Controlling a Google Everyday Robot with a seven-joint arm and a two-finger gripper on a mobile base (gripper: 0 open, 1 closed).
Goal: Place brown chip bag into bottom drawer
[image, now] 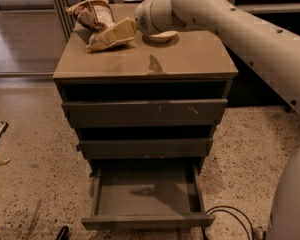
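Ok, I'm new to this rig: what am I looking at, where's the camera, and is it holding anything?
There is one camera, looking down at the front of a grey drawer cabinet. The big white limb coming from the right is the robot's single arm. Its cream gripper is at the back left of the top, by the brown chip bag, which lies there. I cannot tell whether it grips the bag. A white bowl sits behind the wrist. The bottom drawer stands pulled open.
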